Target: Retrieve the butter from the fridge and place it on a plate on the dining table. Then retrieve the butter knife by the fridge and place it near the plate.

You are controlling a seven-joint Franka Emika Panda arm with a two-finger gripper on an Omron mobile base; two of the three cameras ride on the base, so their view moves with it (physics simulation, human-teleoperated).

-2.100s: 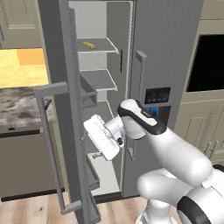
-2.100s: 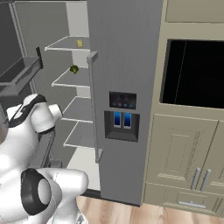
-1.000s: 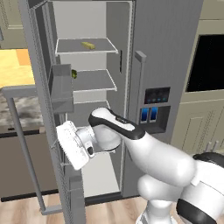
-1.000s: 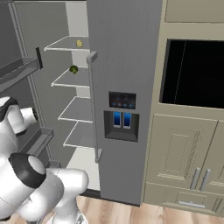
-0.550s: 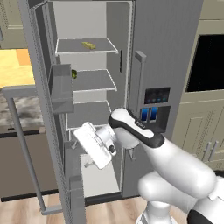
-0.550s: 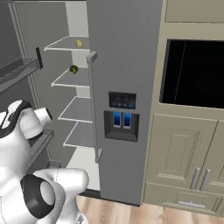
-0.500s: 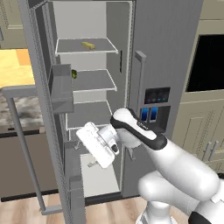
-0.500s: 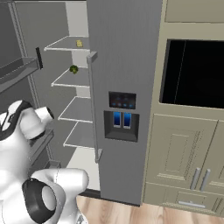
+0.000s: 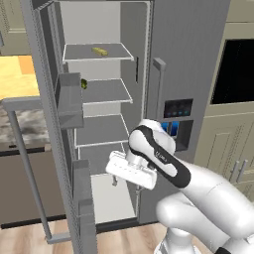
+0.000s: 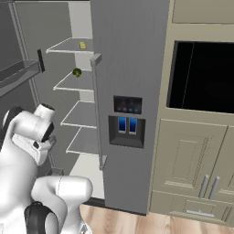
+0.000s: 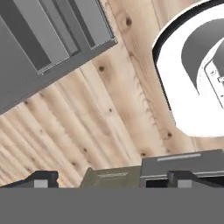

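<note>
Butter lies on the top shelf of the fridge in the left base view, a small yellow stick well above the arm, where the shelf keeps it within reach from the front. The left door stands swung wide, which is why the pale shelves are exposed; a small green item sits at the left end of the second shelf. The pincer hangs low in front of the bottom compartment, far below the butter, its wrist turned so the fingers point down; a dark fingertip shows under the white hand, but how the jaws stand cannot be read from this side. To my eye the door-opening step is done and the reach up to the butter has not begun.

From the right base view the butter appears again on the top shelf, with the green item one shelf lower. The right fridge door with its dispenser panel is closed, beside the cream cabinets and black wall oven.

Through the hand view the camera looks at the wooden floor, which fits the downward wrist. The two dark fingertips sit far apart at the bottom, so the pincer is released and grasps nothing.
</note>
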